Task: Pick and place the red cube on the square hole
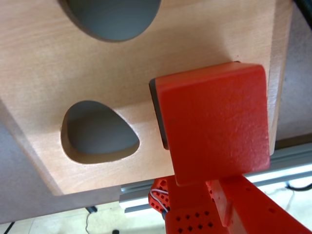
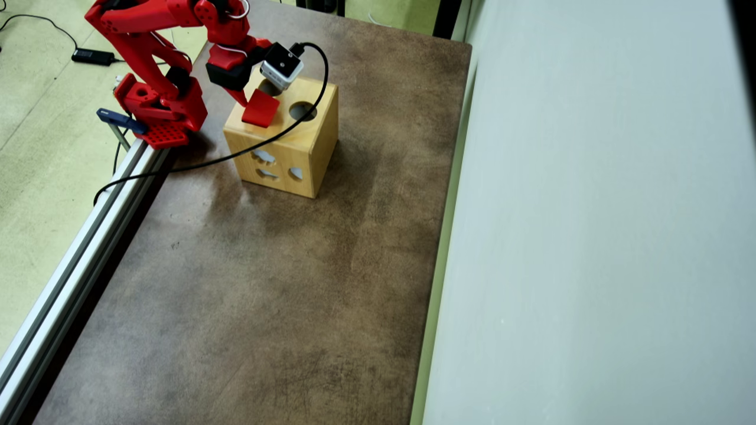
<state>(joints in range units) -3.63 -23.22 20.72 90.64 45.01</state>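
Note:
The red cube (image 1: 214, 122) fills the right half of the wrist view, tilted, close above the top face of the light wooden box (image 1: 112, 73). A dark strip of the square hole (image 1: 158, 114) shows along the cube's left edge; the cube hides the remainder. My gripper (image 1: 219, 184) comes in from the bottom edge and is shut on the cube's lower side. In the overhead view the cube (image 2: 261, 110) sits over the near-left part of the box top (image 2: 307, 133), under my gripper (image 2: 253, 101).
The box top also has a round hole (image 1: 109, 17) and a rounded heart-like hole (image 1: 97, 131). A black camera cable (image 2: 236, 154) drapes across the box. An aluminium rail (image 2: 77, 248) runs along the table's left edge, next to the arm base (image 2: 159, 118).

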